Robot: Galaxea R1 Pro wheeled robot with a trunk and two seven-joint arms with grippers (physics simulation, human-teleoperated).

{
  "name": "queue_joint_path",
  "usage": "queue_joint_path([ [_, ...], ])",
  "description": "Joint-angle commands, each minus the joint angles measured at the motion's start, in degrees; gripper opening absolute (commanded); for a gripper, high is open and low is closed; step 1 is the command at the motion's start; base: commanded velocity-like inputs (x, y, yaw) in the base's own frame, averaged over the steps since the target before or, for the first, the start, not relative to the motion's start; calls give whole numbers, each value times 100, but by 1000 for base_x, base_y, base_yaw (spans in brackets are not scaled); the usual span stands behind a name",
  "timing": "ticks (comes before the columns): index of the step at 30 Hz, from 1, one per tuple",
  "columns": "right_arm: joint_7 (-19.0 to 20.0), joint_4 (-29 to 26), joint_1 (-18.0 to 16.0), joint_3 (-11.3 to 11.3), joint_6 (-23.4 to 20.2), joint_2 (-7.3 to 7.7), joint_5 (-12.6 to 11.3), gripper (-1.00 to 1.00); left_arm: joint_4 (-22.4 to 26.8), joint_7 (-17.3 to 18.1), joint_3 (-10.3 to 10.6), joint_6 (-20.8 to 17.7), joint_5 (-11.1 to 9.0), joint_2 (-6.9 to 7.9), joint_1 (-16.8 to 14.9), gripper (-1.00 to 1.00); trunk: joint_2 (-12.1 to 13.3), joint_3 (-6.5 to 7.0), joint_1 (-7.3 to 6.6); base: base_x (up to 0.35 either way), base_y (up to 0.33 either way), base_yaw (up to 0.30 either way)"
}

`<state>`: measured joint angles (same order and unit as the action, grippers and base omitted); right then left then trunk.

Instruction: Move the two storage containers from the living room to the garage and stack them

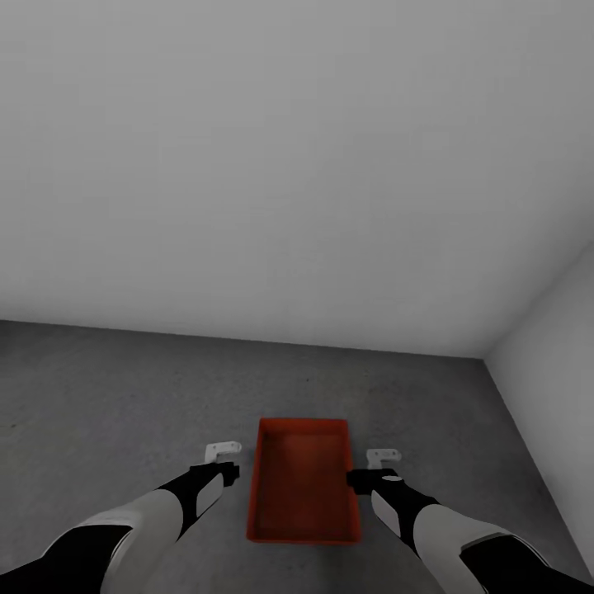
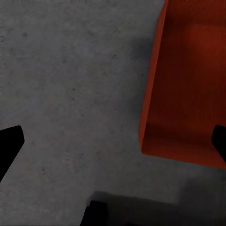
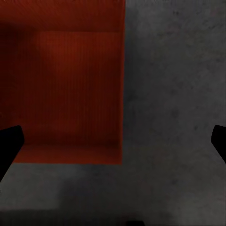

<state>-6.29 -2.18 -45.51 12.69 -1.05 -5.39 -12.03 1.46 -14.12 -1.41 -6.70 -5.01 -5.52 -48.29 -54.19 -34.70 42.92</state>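
Item: one orange-red rectangular storage container, lidless, with plain slightly flared walls. We find it upright on the dark grey mottled concrete floor, long axis pointing away from us toward the plain pale grey wall. Its interior is bare. A second pale wall meets the first in a corner ahead and to the right.

Left hand: we see its dark fingers just beside the container's left wall, apart from it, with a strip of floor between. In the left wrist view the two dark fingertips stand wide at opposite edges of the picture, spread and holding nothing; below them lie the floor and one corner of the container.

Right hand: it sits at the container's right wall, its dark tip overlapping the wall in the head view. In the right wrist view its dark fingertips are also wide apart, released, with nothing between them; part of the container lies on one side and the floor on the other.

Both black-and-white forearms reach forward from the near edge of the head view, flanking the container.
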Motion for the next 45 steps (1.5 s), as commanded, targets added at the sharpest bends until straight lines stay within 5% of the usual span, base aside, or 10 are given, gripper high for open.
queue_joint_path([
  [1, -22, -3, -2, 49, -11, 0, -54, 100, 12, -20, -9, -25, -52, -2, -1, 100, 38, 14, -22, 0, 0, 0],
  [45, -22, -22, -2, 41, -8, 47, -46, 100, 10, -16, -9, -25, -52, -2, 0, 100, 1803, 804, -989, 0, 0, 0],
])
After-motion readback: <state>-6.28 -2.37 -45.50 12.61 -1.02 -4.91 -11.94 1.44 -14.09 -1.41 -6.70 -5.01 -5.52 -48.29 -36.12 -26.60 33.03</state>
